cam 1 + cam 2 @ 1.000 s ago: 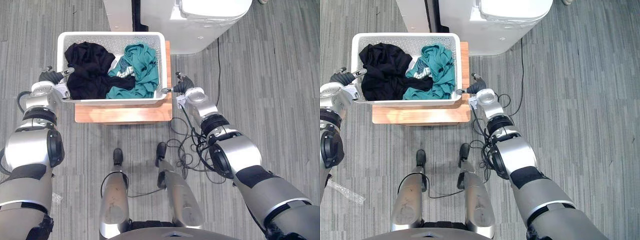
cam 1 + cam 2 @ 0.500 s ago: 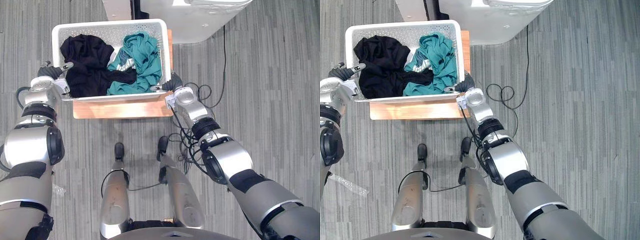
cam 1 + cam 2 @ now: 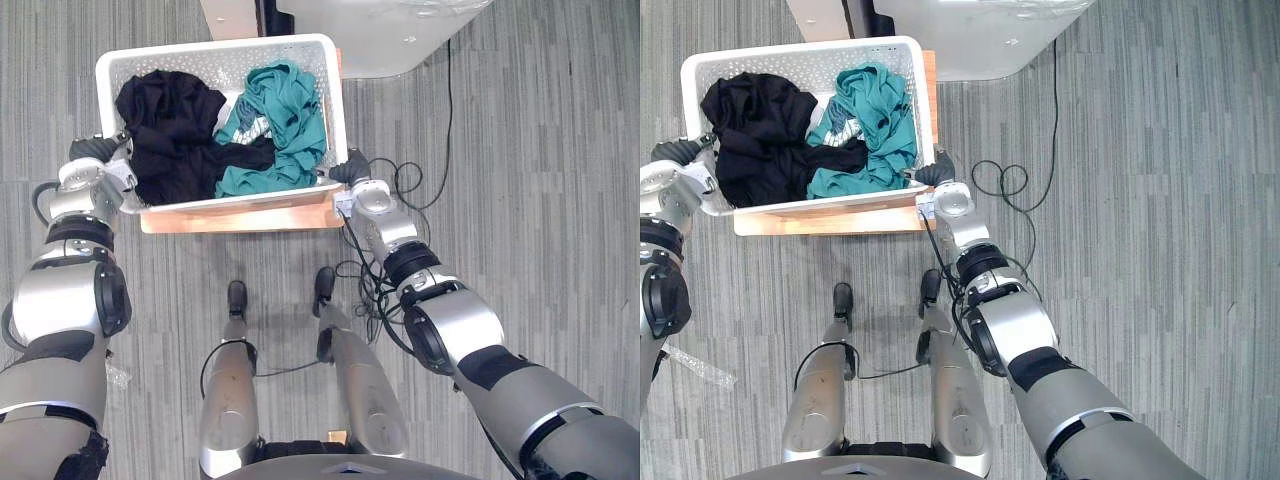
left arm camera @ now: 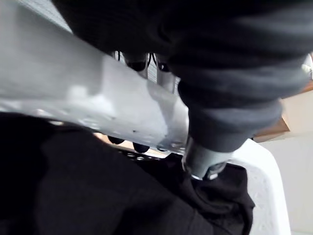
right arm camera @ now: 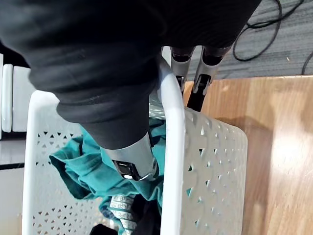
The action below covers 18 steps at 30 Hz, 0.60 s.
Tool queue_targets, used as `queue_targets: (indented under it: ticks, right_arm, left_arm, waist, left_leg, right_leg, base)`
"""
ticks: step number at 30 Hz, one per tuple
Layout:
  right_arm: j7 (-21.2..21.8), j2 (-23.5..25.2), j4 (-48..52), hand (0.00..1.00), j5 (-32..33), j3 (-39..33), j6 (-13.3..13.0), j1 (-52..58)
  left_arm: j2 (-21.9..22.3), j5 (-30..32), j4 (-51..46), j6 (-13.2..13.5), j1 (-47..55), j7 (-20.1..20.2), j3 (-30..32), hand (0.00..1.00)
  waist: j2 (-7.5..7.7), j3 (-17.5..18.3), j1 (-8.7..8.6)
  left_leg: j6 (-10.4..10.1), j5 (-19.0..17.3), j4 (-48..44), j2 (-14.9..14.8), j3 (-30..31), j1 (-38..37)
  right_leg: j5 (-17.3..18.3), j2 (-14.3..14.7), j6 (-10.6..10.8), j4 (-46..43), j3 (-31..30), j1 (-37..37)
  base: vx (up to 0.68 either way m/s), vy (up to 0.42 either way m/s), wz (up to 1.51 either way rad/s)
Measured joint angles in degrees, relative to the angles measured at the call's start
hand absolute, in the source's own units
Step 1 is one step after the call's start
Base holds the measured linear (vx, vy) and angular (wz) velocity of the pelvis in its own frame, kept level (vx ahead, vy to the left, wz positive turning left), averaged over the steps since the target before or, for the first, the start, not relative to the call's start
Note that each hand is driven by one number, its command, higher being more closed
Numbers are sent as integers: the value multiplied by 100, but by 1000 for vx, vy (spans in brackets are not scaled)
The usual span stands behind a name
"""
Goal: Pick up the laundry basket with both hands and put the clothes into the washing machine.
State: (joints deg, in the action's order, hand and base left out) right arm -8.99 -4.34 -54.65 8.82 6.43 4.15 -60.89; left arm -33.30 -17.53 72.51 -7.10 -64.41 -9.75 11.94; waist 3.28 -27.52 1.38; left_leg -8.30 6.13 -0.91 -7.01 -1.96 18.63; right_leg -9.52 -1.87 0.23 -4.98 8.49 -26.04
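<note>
At nine o'clock of the laundry basket (image 3: 215, 48), the left hand (image 3: 92, 150) is closing its fingers on the rim. The basket, holding a black garment (image 3: 170, 125) and a teal garment (image 3: 285, 110), still sits on the wooden tabletop (image 3: 240, 216). At three o'clock the right hand (image 3: 352, 172), apart a second ago, clamps the rim. I judge the lift has not begun.

Right hand (image 5: 130, 155) — astride basket (image 5: 174, 147) rim
</note>
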Motion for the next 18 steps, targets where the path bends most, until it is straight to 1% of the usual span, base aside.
queue_targets:
  ticks: [5,13,14,18]
  right_arm:
    - [2,-46,29,100,0,9,0,129]
    - [4,-72,35,100,4,30,9,238]
    - [5,-77,58,100,5,38,21,288]
    - [4,-84,502,100,-10,65,113,537]
  left_arm:
    - [127,-18,-2,-8,94,-64,-104,100]
    - [206,23,-2,-88,169,-116,-347,100]
    - [236,32,-2,-133,184,-117,-388,100]
    - [256,33,-5,-139,300,-119,-468,100]
  waist:
    - [-1,0,12]
    - [-4,1,4]
    - [-4,2,4]
    - [-6,3,-12]
  left_leg:
    - [-1,6,-1,-1,3,-87]
    - [-5,17,-14,-3,31,-249]
    - [-5,17,-14,-2,36,-329]
    - [-5,15,-7,1,48,-495]
  right_leg:
    - [-3,1,-4,-4,0,82]
    - [-4,2,-7,-12,21,264]
    - [-3,0,-8,-13,26,355]
    - [33,-11,-32,-49,43,509]
  base:
    - [0,0,0]
    - [0,0,0]
    - [0,0,0]
    - [1,-10,2]
